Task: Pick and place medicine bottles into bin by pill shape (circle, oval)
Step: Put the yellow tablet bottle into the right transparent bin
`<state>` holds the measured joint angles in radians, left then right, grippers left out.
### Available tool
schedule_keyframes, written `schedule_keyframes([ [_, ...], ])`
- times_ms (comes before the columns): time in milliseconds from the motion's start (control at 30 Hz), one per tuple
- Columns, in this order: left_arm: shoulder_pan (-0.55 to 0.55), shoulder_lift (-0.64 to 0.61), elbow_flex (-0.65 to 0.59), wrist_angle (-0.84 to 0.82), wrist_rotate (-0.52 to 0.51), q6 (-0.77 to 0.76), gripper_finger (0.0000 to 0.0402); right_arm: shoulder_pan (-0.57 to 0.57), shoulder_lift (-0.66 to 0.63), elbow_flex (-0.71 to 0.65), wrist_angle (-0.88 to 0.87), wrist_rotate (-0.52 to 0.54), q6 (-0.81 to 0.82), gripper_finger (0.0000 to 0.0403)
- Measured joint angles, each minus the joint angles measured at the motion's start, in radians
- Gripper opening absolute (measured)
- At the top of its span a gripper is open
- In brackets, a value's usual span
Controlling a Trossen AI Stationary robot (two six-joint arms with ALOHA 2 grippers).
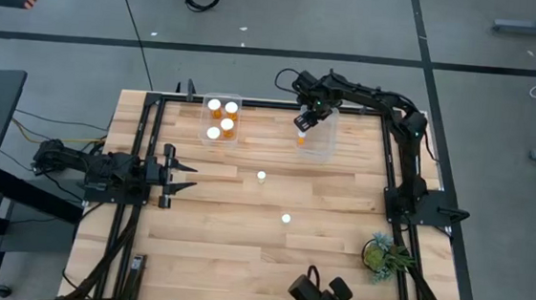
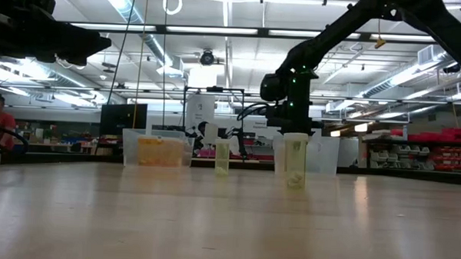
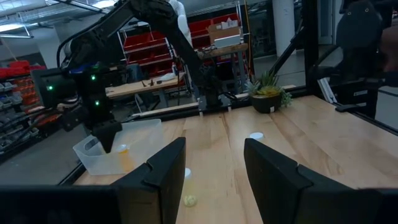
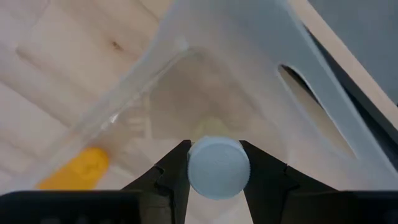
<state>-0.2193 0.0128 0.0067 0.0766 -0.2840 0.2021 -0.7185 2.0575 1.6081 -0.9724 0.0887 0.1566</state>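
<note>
Item: medicine bottle (image 4: 218, 168), round white cap, body hidden beneath it. Held between my right jaws (image 4: 217, 171), which are closed tight on the cap's two sides. Directly below the jaws: clear bin (image 4: 249, 81); another orange bottle (image 4: 74, 168) lies off to one side. My left jaws (image 3: 214, 168): half open, empty, well apart over the table (image 1: 242, 234).

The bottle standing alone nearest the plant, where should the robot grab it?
Probably by its round white cap, from straight above. That bottle stands upright with open wood around it, so the fingers can close on either side, as the right gripper holds its own bottle.
</note>
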Motion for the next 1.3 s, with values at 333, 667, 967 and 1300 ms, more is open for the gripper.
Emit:
schedule_keyframes([
  [333,0.0,0.0,0.0,0.0,0.0,0.0,0.0172,-0.006,-0.003,-0.001,0.013,-0.004,0.003,0.0133],
  [667,0.0,0.0,0.0,0.0,0.0,0.001,0.0172,-0.006,-0.003,-0.001,0.012,-0.011,0.022,0.0136],
  [967,0.0,0.0,0.0,0.0,0.0,0.0,0.0172,-0.006,-0.004,-0.003,0.009,-0.012,0.025,0.0169],
  [1300,0.0,0.0,0.0,0.0,0.0,0.0,0.0172,-0.006,-0.004,-0.003,-0.008,-0.012,0.034,0.0207],
])
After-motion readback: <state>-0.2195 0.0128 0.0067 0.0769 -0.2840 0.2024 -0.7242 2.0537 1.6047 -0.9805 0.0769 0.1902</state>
